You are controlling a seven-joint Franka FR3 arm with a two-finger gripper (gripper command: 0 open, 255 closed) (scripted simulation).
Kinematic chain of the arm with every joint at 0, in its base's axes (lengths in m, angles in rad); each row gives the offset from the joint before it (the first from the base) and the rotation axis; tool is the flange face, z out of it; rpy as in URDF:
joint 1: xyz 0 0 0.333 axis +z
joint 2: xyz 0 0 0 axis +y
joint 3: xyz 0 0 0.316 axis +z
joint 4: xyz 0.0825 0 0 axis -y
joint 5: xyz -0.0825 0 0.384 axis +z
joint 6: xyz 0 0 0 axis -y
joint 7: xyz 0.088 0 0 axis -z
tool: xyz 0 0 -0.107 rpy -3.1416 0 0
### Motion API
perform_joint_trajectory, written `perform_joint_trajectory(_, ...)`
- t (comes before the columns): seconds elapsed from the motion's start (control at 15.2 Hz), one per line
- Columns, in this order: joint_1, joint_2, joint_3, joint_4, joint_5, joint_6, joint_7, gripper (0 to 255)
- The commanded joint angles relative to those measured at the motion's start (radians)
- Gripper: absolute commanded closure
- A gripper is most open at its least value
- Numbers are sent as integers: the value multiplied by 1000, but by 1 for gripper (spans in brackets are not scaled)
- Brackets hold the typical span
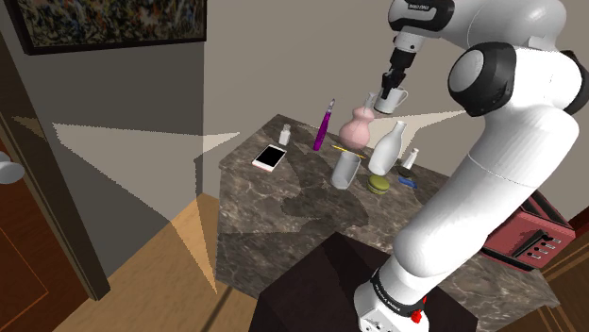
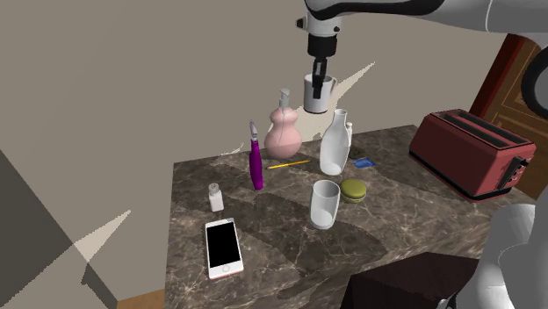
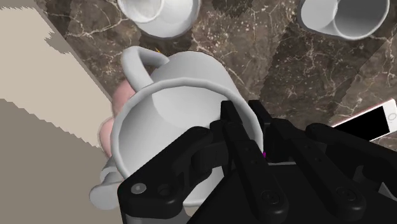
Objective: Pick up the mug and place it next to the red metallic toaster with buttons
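Note:
A white mug (image 1: 393,98) hangs in the air above the back of the dark marble table (image 1: 283,203), over the pink vase (image 1: 357,130). My gripper (image 1: 388,83) is shut on its rim from above. In the second exterior view the mug (image 2: 318,93) hangs under the gripper (image 2: 319,72), well above the table. The wrist view has the mug (image 3: 172,105) upright, its handle pointing away from the gripper (image 3: 249,125), one finger inside the rim and one outside. The red toaster (image 2: 470,154) stands at the second exterior view's right, far from the mug; its buttons face the stand (image 1: 530,234).
On the table stand a pink vase (image 2: 284,132), a purple bottle (image 2: 255,162), a tall white bottle (image 2: 334,145), a clear glass (image 2: 324,204), a green puck (image 2: 354,190), a small shaker (image 2: 216,197) and a phone (image 2: 223,247). Bare marble (image 2: 413,219) lies beside the toaster.

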Motion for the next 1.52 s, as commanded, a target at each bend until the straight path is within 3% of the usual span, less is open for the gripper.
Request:
perform_joint_trajectory(0.0, -17, -25, -17, -28, -10, 8, -35, 255)
perform_joint_trajectory(0.86, -152, -96, -164, -99, -38, 33, -315, 255)
perform_joint_trajectory(1.45, -270, -11, -297, -23, 32, 28, -568, 255)
